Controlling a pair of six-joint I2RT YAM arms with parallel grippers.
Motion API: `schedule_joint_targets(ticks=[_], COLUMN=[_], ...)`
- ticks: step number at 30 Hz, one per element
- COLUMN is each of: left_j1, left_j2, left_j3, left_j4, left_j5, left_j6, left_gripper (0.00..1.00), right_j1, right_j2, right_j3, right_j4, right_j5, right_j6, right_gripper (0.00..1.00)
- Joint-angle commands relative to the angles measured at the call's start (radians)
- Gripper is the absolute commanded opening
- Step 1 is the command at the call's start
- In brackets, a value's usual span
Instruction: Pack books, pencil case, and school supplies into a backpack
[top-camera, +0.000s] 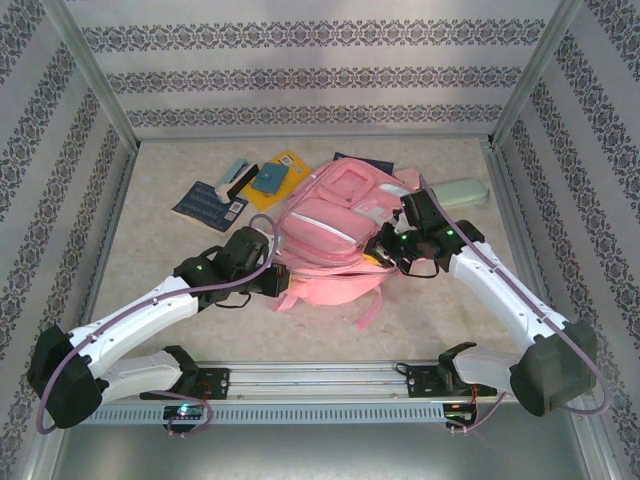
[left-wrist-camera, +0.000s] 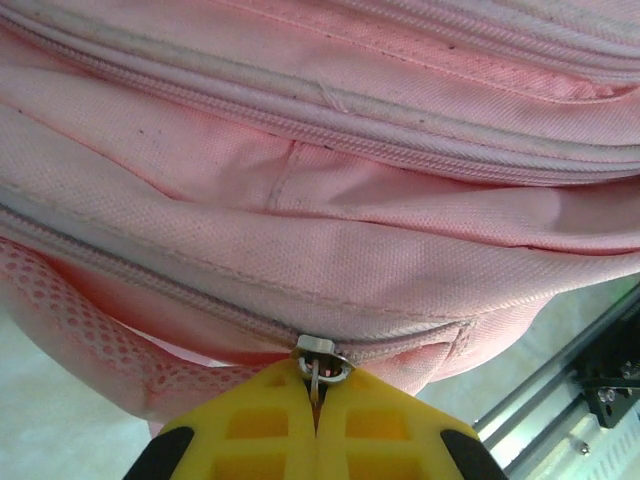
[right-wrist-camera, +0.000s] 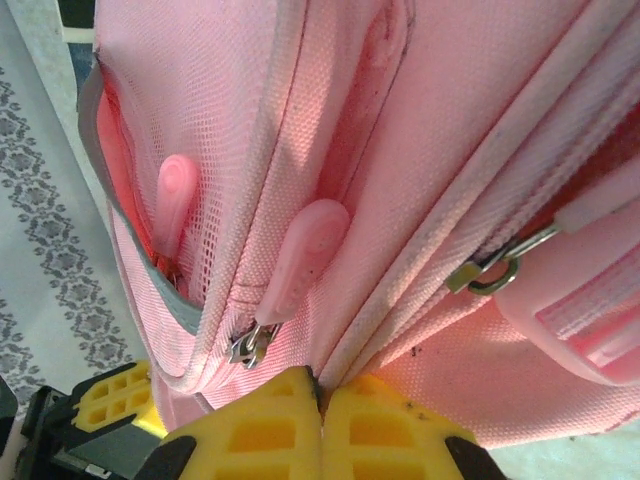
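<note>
The pink backpack (top-camera: 335, 235) lies flat mid-table. My left gripper (top-camera: 283, 280) is at its near-left edge; in the left wrist view the yellow fingers (left-wrist-camera: 260, 430) are shut on the metal zipper pull (left-wrist-camera: 320, 372) of a closed zip on the backpack (left-wrist-camera: 330, 200). My right gripper (top-camera: 385, 250) is at the backpack's right side, shut and pinching a seam of the backpack (right-wrist-camera: 420, 150) at the fingertips (right-wrist-camera: 322, 385). The mint pencil case (top-camera: 460, 192) lies to the right of the backpack. A navy book (top-camera: 208, 205) and a yellow book (top-camera: 280, 172) lie at the back left, beside a small black-and-white bar (top-camera: 243, 180).
A dark blue book (top-camera: 365, 160) pokes out behind the backpack. A pink strap (top-camera: 368, 310) trails toward the near edge. The metal rail (top-camera: 320, 375) with both arm bases runs along the front. Patterned walls enclose the table on three sides.
</note>
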Motion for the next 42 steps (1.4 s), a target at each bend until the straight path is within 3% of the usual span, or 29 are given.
schedule_joint_targets(ticks=[1,3,4,11,16,19,29,33,35,37,42], left_j1=[-0.003,-0.037,-0.052,-0.183,-0.245,-0.264,-0.288,-0.289,-0.294,-0.298,-0.301], left_j2=[0.001,0.02,0.036,0.209,0.291,0.318,0.36,0.363,0.361,0.358,0.325], left_j3=[0.02,0.041,0.054,0.227,0.348,0.388,0.435,0.438,0.436,0.433,0.394], left_j4=[0.067,0.098,0.107,0.103,0.053,0.037,0.04,0.049,0.058,0.066,0.058], left_j5=[0.017,0.017,0.021,0.055,0.081,0.092,0.104,0.101,0.1,0.103,0.078], left_j6=[-0.021,-0.026,-0.029,-0.008,0.035,0.051,0.071,0.069,0.067,0.068,0.071], left_gripper=[0.0,0.0,0.0,0.0,0.0,0.0,0.0,0.0,0.0,0.0,0.0], right_j1=[-0.016,-0.014,-0.014,-0.032,-0.05,-0.079,-0.13,-0.145,-0.146,-0.144,-0.148], right_j2=[-0.001,-0.004,-0.009,-0.082,-0.194,-0.261,-0.395,-0.355,-0.315,-0.279,-0.231], right_j3=[0.057,0.069,0.076,0.115,0.034,-0.022,-0.244,-0.287,-0.277,-0.276,-0.175], right_j4=[-0.047,-0.056,-0.062,-0.242,-0.278,-0.304,-0.121,-0.014,0.002,0.032,-0.039], right_j5=[0.032,-0.003,-0.011,-0.074,-0.138,-0.166,-0.227,-0.165,-0.118,-0.093,-0.019], right_j6=[-0.083,-0.061,-0.054,-0.01,0.072,0.11,0.315,0.343,0.328,0.325,0.205], right_gripper=[0.29,0.42,0.44,0.46,0.48,0.53,0.58,0.58,0.55,0.46,0.12])
